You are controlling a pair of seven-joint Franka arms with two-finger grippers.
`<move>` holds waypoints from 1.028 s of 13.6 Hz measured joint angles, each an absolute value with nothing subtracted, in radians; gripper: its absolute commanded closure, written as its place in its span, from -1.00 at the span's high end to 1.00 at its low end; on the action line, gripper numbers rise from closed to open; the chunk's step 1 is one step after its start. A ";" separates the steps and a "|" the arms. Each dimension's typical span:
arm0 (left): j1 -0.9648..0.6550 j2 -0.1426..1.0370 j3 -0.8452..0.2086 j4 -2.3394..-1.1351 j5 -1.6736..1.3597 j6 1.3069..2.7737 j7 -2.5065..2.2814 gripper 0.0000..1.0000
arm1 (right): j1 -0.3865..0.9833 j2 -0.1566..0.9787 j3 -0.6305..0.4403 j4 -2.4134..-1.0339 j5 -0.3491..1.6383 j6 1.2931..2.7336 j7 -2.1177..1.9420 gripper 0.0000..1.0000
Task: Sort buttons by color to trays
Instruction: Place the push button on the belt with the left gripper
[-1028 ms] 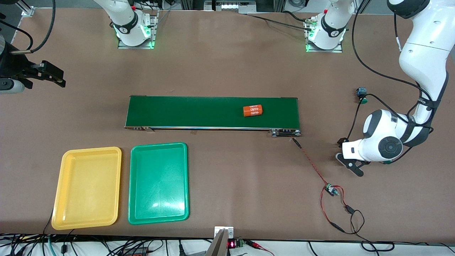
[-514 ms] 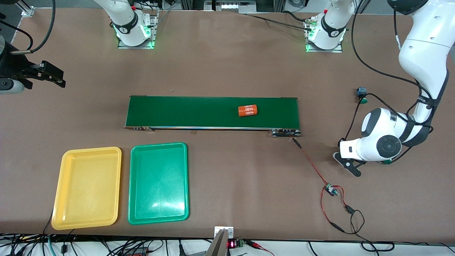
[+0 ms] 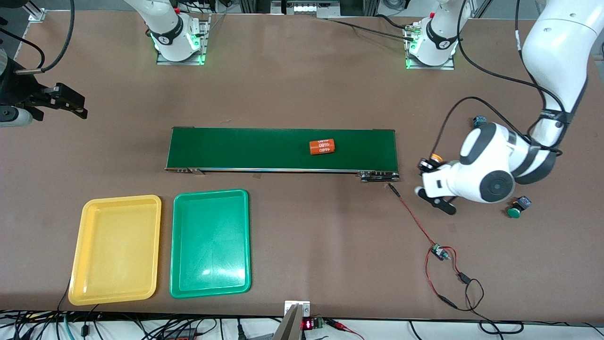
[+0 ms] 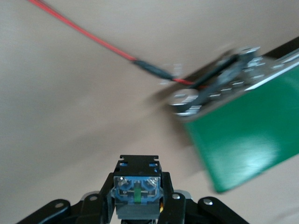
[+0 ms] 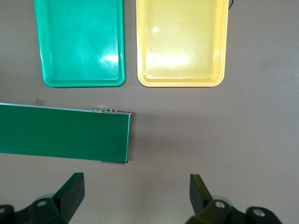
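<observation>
In the front view, the left hand (image 3: 432, 164) is hanging over the table (image 3: 302, 85) in the middle of the picture's height, just off the end of the green belt (image 3: 236, 148) at the left arm's end. It is squeezing shut on an orange button (image 3: 436, 157). Only a small bit of orange cap is showing there. The left wrist view is showing what the front view is hiding: the button's dark boxy body with a blue end (image 4: 138, 189) is sitting tight between the two black fingers (image 4: 174, 205). The belt's corner and a red wire (image 4: 93, 38) are lying below it.

A green button (image 3: 515, 209) is lying on the table lower in the front view, under the left arm's elbow. Another button (image 3: 480, 121) is peeking out higher up, by the arm; its cap is hidden.

The right hand (image 3: 78, 105) is waiting in the upper part of the front view, at the edge at the right arm's end. The right wrist view is showing its fingers (image 5: 70, 191) spread wide with nothing between them.

The yellow tray (image 3: 121, 197) and the green tray (image 3: 211, 191) are lying side by side low in the front view, with nothing in them. An orange cylinder (image 3: 322, 147) with white numbers is lying on the belt.
</observation>
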State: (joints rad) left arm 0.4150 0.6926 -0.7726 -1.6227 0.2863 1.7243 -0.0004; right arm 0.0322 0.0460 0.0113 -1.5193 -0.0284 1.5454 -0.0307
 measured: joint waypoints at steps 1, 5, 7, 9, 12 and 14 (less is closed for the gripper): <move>0.409 0.693 -0.813 -1.631 0.281 1.715 -0.097 -0.68 | 0.032 0.048 0.011 -1.519 -0.028 1.546 -0.031 1.00; 0.313 0.695 -0.859 -1.674 0.274 1.723 -0.413 -0.68 | 0.029 0.048 0.003 -1.518 -0.028 1.552 -0.030 1.00; 0.267 0.700 -0.859 -1.713 0.274 1.798 -0.548 -0.66 | 0.029 0.048 0.002 -1.515 -0.028 1.553 -0.030 1.00; 0.246 0.705 -0.859 -1.749 0.274 1.867 -0.616 -0.60 | 0.029 0.048 0.002 -1.515 -0.028 1.553 -0.030 1.00; 0.234 0.707 -0.854 -1.763 0.274 1.908 -0.644 -0.01 | 0.029 0.048 0.002 -1.515 -0.028 1.566 -0.030 1.00; 0.231 0.707 -0.845 -1.763 0.274 1.929 -0.645 1.00 | 0.029 0.048 0.002 -1.515 -0.028 1.591 -0.030 1.00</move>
State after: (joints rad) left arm 0.2306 0.7072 -0.8448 -1.7628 0.2744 1.9286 -0.6453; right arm 0.0287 0.0481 0.0023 -1.5153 -0.0280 1.5909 -0.0299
